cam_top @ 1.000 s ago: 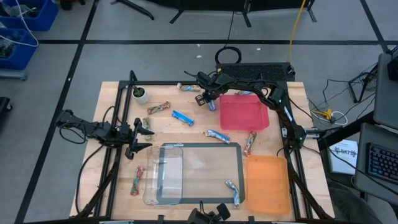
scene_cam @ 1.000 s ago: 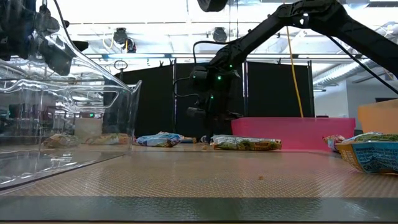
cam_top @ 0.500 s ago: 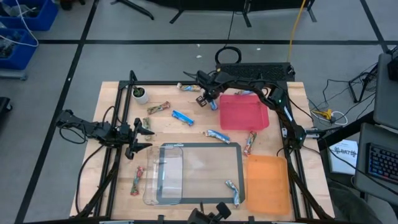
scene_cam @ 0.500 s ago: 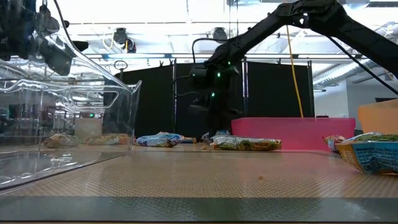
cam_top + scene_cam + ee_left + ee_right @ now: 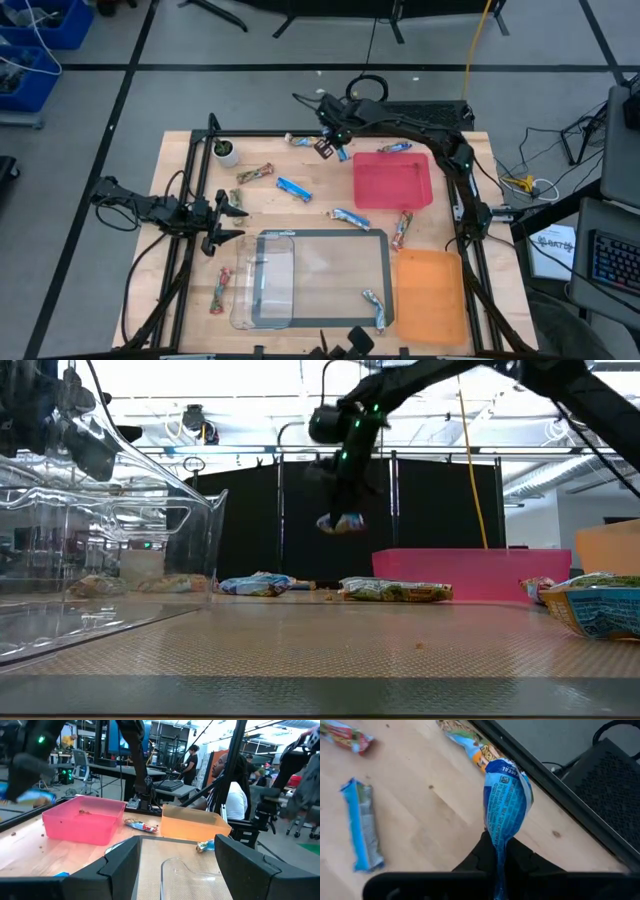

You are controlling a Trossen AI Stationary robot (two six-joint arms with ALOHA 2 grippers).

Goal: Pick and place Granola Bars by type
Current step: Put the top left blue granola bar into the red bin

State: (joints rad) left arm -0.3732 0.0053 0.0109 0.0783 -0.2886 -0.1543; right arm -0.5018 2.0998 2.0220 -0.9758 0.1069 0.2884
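My right gripper [image 5: 334,147] is up over the table's far edge, left of the pink tray [image 5: 392,195], and is shut on a blue granola bar [image 5: 504,800]. The low view shows that bar [image 5: 340,523] in the air. More bars lie flat on the wood: a blue one [image 5: 293,187], a red-orange one [image 5: 255,173], others [image 5: 350,217] [image 5: 402,229] [image 5: 218,291] [image 5: 376,308], and two by the far edge [image 5: 303,141] [image 5: 395,148]. My left gripper [image 5: 230,222] waits open at the table's left side. My right gripper pinches the blue bar between its two fingers [image 5: 482,855] at one crimped end of the wrapper [image 5: 498,836]. It comes from above, pointing down. The bar is lifted clear of the table and sticks out beyond the fingertips, with its free end [image 5: 502,770] untouched.
A white pot with a plant [image 5: 225,150] stands at the far left. An orange tray [image 5: 430,295] sits near right. A clear plastic container [image 5: 262,285] rests on a dark-rimmed mat [image 5: 330,275] at the near middle. A person [image 5: 232,785] shows beyond the table.
My right gripper has risen from table height and drawn toward the far edge. It has carried the blue bar up off the wood, so the bar now hangs in the air. The left arm has kept still.
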